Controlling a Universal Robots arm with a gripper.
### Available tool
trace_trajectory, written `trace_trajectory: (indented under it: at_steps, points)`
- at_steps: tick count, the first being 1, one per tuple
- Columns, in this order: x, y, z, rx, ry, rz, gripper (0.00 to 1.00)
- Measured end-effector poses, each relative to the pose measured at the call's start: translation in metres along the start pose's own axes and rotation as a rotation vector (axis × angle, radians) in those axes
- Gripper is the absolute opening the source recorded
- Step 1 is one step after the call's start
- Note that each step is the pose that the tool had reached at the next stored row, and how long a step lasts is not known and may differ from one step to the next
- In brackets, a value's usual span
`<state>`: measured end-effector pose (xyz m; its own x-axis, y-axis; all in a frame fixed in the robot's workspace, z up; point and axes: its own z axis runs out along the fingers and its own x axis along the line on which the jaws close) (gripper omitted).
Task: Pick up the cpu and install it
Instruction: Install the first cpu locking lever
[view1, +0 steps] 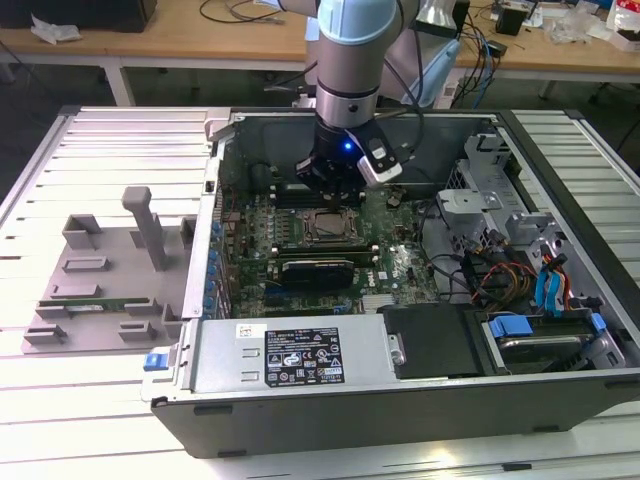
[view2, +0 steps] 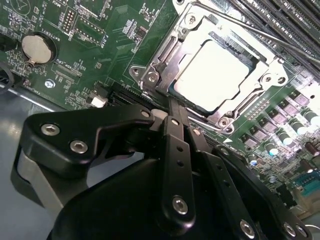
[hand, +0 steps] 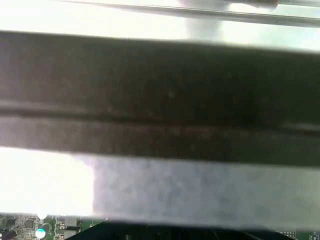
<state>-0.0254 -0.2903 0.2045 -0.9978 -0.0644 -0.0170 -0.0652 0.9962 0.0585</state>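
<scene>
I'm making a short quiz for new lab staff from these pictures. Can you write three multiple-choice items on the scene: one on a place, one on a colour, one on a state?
1. Where is the chip?
A. On the grey tray outside the case
B. In the metal socket frame on the green board
C. On the wooden bench behind

2. What colour is the clip at the case's front corner, on the exterior view's left?
A. Blue
B. Red
C. Yellow

3. How is the computer case?
A. Shut with its side panel on
B. Open, its inside showing
C. Standing upright

Answers:
1. B: the chip sits inside the socket frame, just beyond the hand.
2. A: the clip is blue.
3. B: the computer case lies flat and the green board is in plain sight.
</scene>
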Motion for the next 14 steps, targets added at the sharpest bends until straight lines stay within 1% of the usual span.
trace_trajectory:
  at_steps: [2,4,8,11,12,13,14]
  points:
    - [-0.0003,-0.0007,0.0006,0.0005,0.0017,0.0,0.11]
    - [-0.0029,-0.0009,0.0015,0.0005,0.0037,0.0,0.11]
    - [-0.005,-0.001,0.0016,0.0053,0.0044,0.0,0.11]
    - [-0.0076,-0.0013,0.0017,0.0067,0.0058,0.0,0.11]
    - [-0.0092,-0.0013,0.002,0.006,0.0069,0.0,0.11]
    - [-0.0093,-0.0013,0.0022,0.0014,0.0066,0.0,0.11]
    - [-0.0093,-0.001,0.0025,-0.0061,0.006,0.0,0.11]
